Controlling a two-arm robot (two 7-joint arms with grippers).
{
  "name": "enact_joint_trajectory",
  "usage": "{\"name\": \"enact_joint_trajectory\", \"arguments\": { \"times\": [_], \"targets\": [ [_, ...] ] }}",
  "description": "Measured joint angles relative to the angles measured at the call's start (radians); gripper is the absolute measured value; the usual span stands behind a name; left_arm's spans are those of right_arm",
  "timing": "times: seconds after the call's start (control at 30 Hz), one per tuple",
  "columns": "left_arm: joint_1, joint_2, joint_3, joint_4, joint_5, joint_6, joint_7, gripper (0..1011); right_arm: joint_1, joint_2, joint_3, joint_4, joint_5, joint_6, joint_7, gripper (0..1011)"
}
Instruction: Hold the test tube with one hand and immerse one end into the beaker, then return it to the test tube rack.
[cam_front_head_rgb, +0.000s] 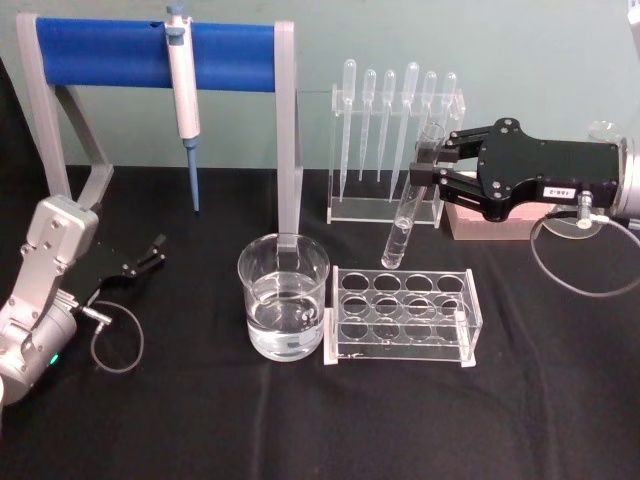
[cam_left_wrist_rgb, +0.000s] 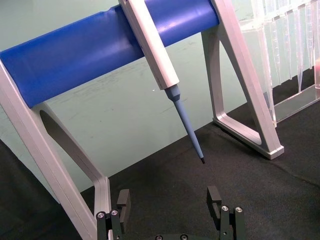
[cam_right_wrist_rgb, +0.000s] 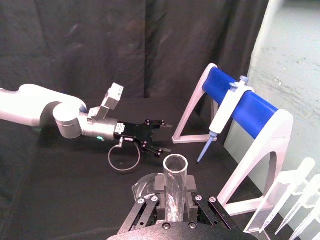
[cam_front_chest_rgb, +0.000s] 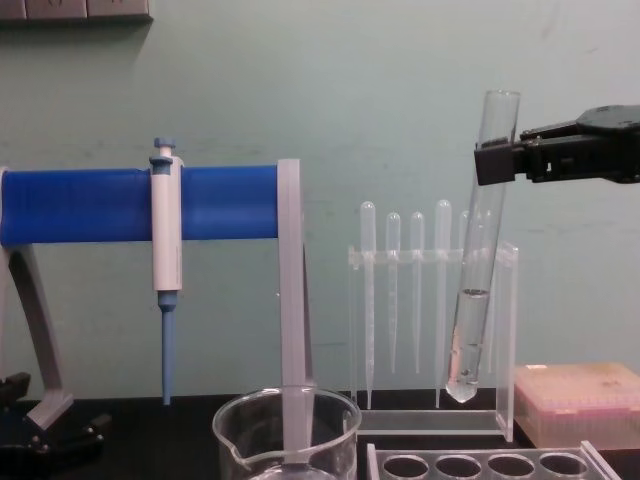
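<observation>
Tabletop (cam_front_head_rgb: 300, 420): black matte cloth, with a wide bare strip along the front edge.
Stand (cam_front_head_rgb: 110, 55): thick blue bar on grey angled legs, at the back left corner; it carried a white pipettor (cam_front_head_rgb: 183, 85) with a blue tip, hanging tip down, clear of the cloth.
Pipette rack (cam_front_head_rgb: 390, 205): clear plastic, at the back edge right of the stand, with thin bulb-topped pipettes hanging in a row.
Right hand (cam_front_head_rgb: 425, 165): black, angular, white label on its body; it reached in from the right edge, raised above the tabletop, fingers clamped on the tube near its open top.
Rack (cam_front_head_rgb: 473, 315): clear plastic block with round holes, mid-tabletop, all the holes in sight empty.
Beaker (cam_front_head_rgb: 250, 285): wide clear glass, spout on its rim, part full of clear liquid, just beside the rack's left end.
Left hand (cam_front_head_rgb: 150, 252): black fingers apart, low by the left edge near the stand's foot, well apart from the beaker.
Box (cam_front_head_rgb: 490, 222): pinkish, flat, under the right hand at the back right.
Tube (cam_front_head_rgb: 405, 215): long clear glass, round-bottomed, slightly tilted, some clear liquid inside; its lower end hung in the air just behind the rack's back edge, right of the beaker.
</observation>
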Motion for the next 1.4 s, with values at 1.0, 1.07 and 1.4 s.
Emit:
{"name": "enact_joint_trajectory", "arguments": {
  "times": [1.0,1.07,1.4],
  "targets": [
    [0.0,0.0,0.0,0.0,0.0,0.0,0.0,1000,0.0,0.0,0.0,0.0,0.0,0.0,0.0,236],
    [0.0,0.0,0.0,0.0,0.0,0.0,0.0,1000,0.0,0.0,0.0,0.0,0.0,0.0,0.0,236],
    [0.0,0.0,0.0,0.0,0.0,0.0,0.0,1000,0.0,0.0,0.0,0.0,0.0,0.0,0.0,236]
  ]
}}
